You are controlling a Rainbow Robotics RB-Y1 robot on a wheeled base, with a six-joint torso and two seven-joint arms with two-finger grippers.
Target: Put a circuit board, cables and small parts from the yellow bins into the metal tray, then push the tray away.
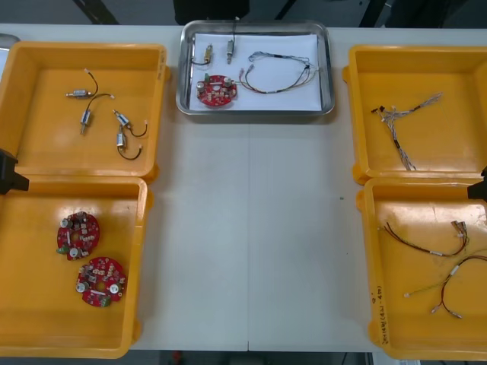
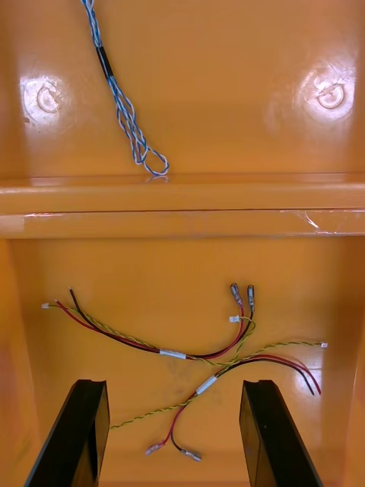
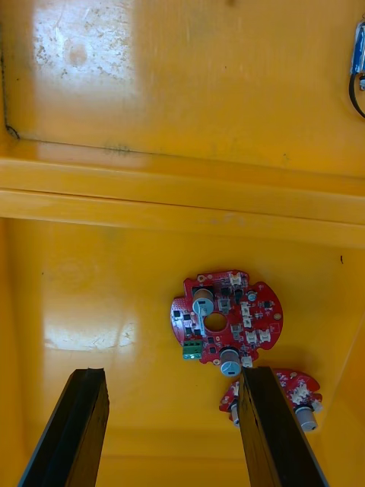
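The metal tray [image 1: 185,76], white inside, stands at the table's far middle. In it lie a red circuit board [image 1: 216,90], two small metal parts [image 1: 207,55] and two thin cables [image 1: 278,74]. My left gripper [image 3: 173,377] hangs open over the near left yellow bin [image 1: 38,304], and a circuit board [image 3: 226,319] lies just beyond its fingers. A second board [image 3: 293,396] lies beside one finger. Over the near right yellow bin [image 1: 411,312] my right gripper [image 2: 175,388] is open above the red and yellow cables [image 2: 190,354]. Both arms show as black tips at the side edges, left [image 1: 7,173] and right [image 1: 479,186].
The far left bin [image 1: 46,129] holds several small metal parts [image 1: 87,115]. A twisted blue and white cable [image 1: 399,122] lies in the far right bin [image 1: 441,152]. Bare table runs down the middle between the bins.
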